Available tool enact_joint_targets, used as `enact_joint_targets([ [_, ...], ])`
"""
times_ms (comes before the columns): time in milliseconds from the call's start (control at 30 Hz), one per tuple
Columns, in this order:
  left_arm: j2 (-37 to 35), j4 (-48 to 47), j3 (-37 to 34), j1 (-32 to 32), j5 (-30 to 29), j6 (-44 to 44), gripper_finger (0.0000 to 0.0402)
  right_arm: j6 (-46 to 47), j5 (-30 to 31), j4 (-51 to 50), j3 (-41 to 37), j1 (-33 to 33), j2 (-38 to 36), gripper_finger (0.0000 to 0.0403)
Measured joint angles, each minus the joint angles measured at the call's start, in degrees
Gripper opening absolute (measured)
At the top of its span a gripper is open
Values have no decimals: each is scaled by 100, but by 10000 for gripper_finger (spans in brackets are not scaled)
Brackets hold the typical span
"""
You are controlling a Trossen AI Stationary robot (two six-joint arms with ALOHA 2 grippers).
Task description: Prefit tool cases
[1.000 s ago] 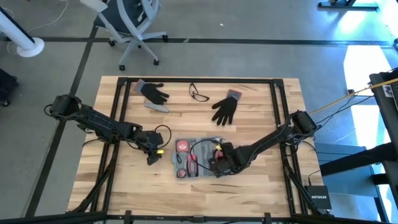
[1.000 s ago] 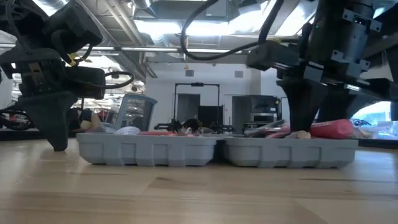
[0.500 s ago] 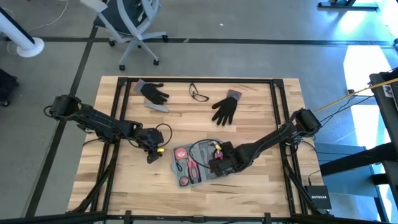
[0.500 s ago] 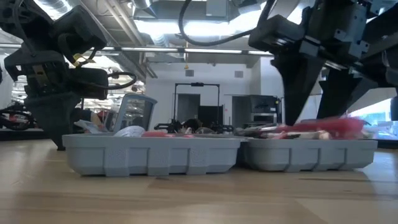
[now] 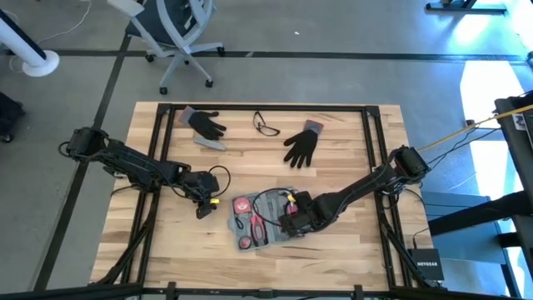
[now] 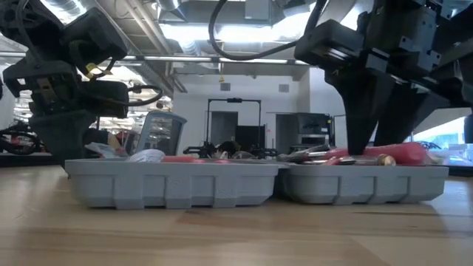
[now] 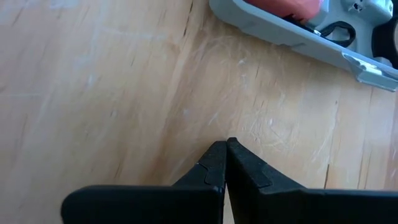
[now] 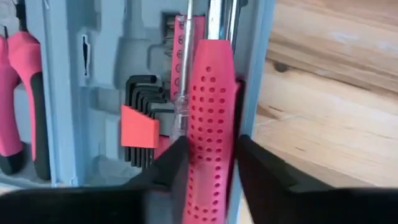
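The open blue-grey tool case [image 5: 238, 223] lies flat on the wooden table, near its front edge and slightly askew; its ribbed wall [image 6: 170, 185] fills the low view. Its recesses hold pink pliers [image 5: 256, 222] and black hex keys [image 8: 144, 102]. My right gripper [image 5: 292, 222] stands over the case's right half, closing on a red perforated tool handle [image 8: 210, 93]. My left gripper [image 5: 202, 208] is shut and holds nothing, with its tips [image 7: 225, 144] just over bare wood left of the case. My right gripper has the red handle between its two fingers [image 8: 179, 163], on its two long sides near the butt end [image 8: 210, 146]. The fingers point steeply down and lie across the handle. The handle lies about level along the case's right edge [image 6: 392, 154]; whether it is lifted clear, I cannot tell.
Two black gloves [image 5: 206, 124] [image 5: 301, 147], a pair of glasses [image 5: 266, 126] and a small grey bar [image 5: 211, 143] lie toward the table's far edge. Bare wood lies left of the case and along the near edge. A black frame [image 5: 166, 133] runs around the tabletop.
My right gripper is now closing its fingers on the red handle. The case has turned a little on the table, its left end swinging toward the near edge.
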Motion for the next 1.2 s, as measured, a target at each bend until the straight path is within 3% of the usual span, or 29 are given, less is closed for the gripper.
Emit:
enact_joint_targets([
  [233,0,-62,4,4,0,0,0,-9,-54,16,15,5,-55,7],
  [500,-2,-83,7,4,1,24,0,-298,-142,-905,412,0,-33,0],
  [733,-2,-88,7,4,0,131,0,-22,-69,-872,483,-79,-37,1],
  [867,-2,-93,7,4,1,169,0,-287,114,-624,483,-442,-37,29],
  [1100,-2,-110,7,4,0,157,0,-1401,54,-569,483,-1206,-23,139],
  [1200,-2,-112,7,4,0,165,0,-1675,-160,-544,483,-1452,97,163],
])
